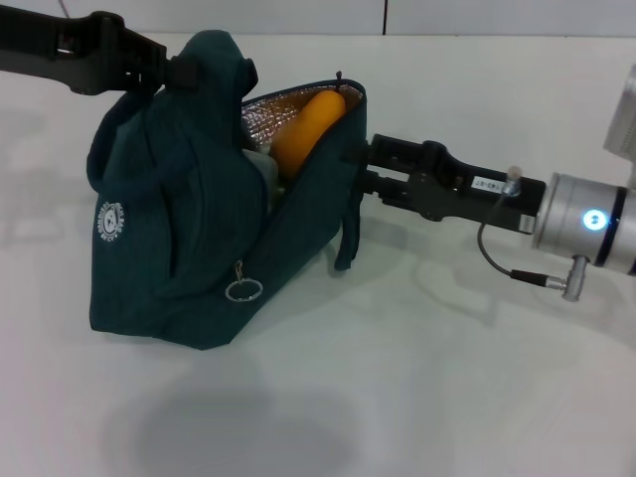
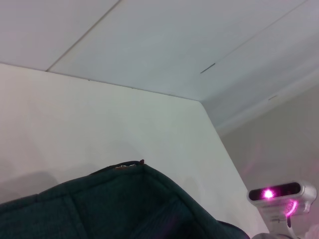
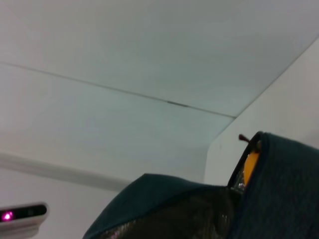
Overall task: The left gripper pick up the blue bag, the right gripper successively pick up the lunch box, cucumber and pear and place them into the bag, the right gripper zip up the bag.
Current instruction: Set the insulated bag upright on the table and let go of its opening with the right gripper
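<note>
Right pincer (image 1: 360,164) sits against the blue bag (image 1: 179,248) at its open right edge; fingers hidden, grip cannot tell. Left pincer (image 1: 174,75) is bunched into the bag's top fabric, apparently holding it up. Pear (image 1: 306,124) lies inside against foil lining. Bag rests on worktop (image 1: 447,378). Soft, floppy fabric; take zipper ring (image 1: 243,289).

The head camera looks forward and down on the table (image 1: 447,397) from some way off. Both wrist cameras sit very close behind the blue bag (image 1: 179,238), facing across the table to the walls; all three views share this bag.
</note>
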Robot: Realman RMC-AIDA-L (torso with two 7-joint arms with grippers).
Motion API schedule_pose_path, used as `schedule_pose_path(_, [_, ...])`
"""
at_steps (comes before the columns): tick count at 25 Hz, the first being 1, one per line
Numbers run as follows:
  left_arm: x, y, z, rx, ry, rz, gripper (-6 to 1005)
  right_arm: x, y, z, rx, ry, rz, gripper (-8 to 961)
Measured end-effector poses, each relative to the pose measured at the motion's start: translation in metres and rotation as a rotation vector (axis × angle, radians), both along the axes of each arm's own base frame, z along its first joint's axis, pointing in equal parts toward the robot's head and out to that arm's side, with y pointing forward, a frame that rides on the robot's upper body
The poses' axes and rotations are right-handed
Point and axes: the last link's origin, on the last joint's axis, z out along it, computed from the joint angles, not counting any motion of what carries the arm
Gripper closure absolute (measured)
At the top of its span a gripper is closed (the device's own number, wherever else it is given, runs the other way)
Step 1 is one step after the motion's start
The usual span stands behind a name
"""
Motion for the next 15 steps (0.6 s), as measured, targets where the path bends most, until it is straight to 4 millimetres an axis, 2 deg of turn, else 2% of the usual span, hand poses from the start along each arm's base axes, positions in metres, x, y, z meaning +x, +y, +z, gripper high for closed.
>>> schedule_pose_path(8, [0.001, 0.0, -0.002, -0.002, -0.003, -0.001, 956, -0.012, 0.005, -0.012, -0.053, -0.059, 0.015, 186])
schedule_pose_path(13, [0.0, 0.0, -0.004, -0.005, -0.005, -0.004, 956, -0.011, 0.007, -0.013, -0.046, -0.077, 0.005, 84])
schedule_pose_path(15, [0.0, -0.001, -0.006, -0.012, -0.011, -0.003, 956, -0.01, 0.007, -0.013, -0.046, -0.08, 0.004, 94])
